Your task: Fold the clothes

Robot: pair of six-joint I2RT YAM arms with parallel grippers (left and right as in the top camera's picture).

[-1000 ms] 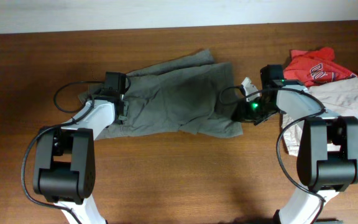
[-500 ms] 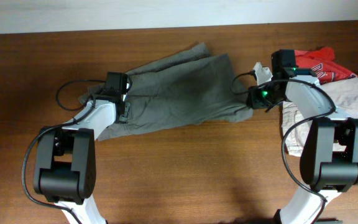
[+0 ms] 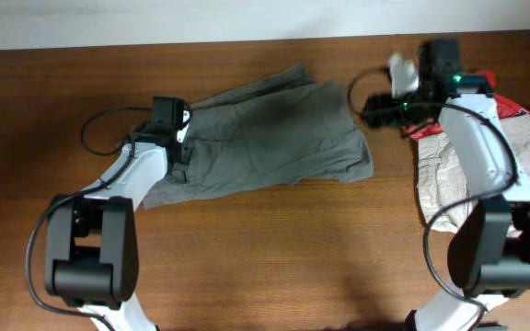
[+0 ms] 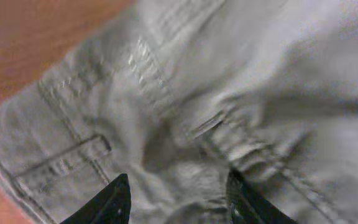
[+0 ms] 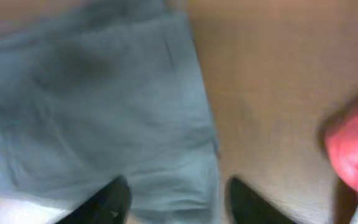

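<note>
Two wide legs and a thick waistband: these olive-grey woven cotton shorts [image 3: 265, 138] lie spread across the middle of the brown wooden counter [image 3: 274, 248]. They look soft, light and limp, so I expect sagging. My left pincer [image 4: 178, 198] stands released over the belt-looped waistband. My right pincer [image 5: 180, 198], also released, hangs beside the leg hems — those corners look the firmest hold. Bare wood lies in front, but the red T-shirt [image 3: 502, 101] and pale beige shorts [image 3: 527, 156] crowd the right.
</note>
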